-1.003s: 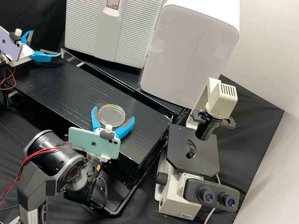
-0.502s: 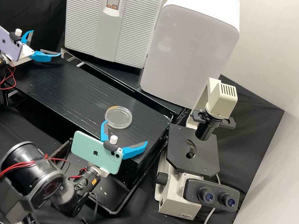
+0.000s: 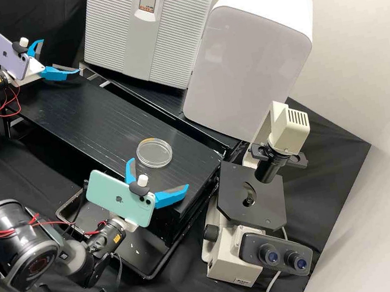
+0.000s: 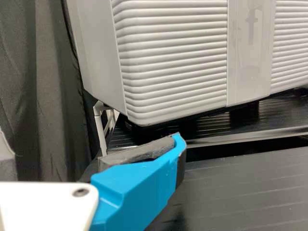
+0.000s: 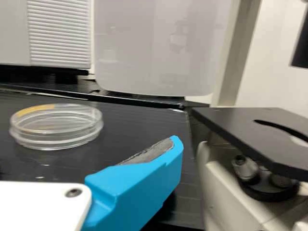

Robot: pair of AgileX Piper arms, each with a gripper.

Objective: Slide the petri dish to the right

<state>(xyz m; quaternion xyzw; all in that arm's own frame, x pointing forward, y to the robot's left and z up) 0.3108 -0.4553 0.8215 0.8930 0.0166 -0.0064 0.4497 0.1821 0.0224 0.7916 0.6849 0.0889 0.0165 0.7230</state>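
A clear round petri dish (image 3: pixel 154 153) lies flat near the right end of the black ribbed platform (image 3: pixel 86 119). In the right wrist view the petri dish (image 5: pixel 56 126) sits ahead of one of my right gripper's blue fingers (image 5: pixel 139 183). My right gripper (image 3: pixel 159 174) is open at the platform's near edge, just short of the dish and not touching it. My left gripper (image 3: pixel 59 55) is open over the platform's far left end, with nothing in it. One of its blue fingers (image 4: pixel 144 178) lies close to a ribbed white unit (image 4: pixel 173 57).
A microscope (image 3: pixel 255 205) stands just off the platform's right end, its black stage (image 5: pixel 250 127) close to the dish. A white boxy device (image 3: pixel 249 52) and the ribbed white unit (image 3: pixel 145 25) stand behind. A black tray (image 3: pixel 144 259) lies below the near edge.
My right gripper, which had the dish between its open fingers, has pulled back to the near edge. The dish has ended up slightly further right. The left arm stayed still.
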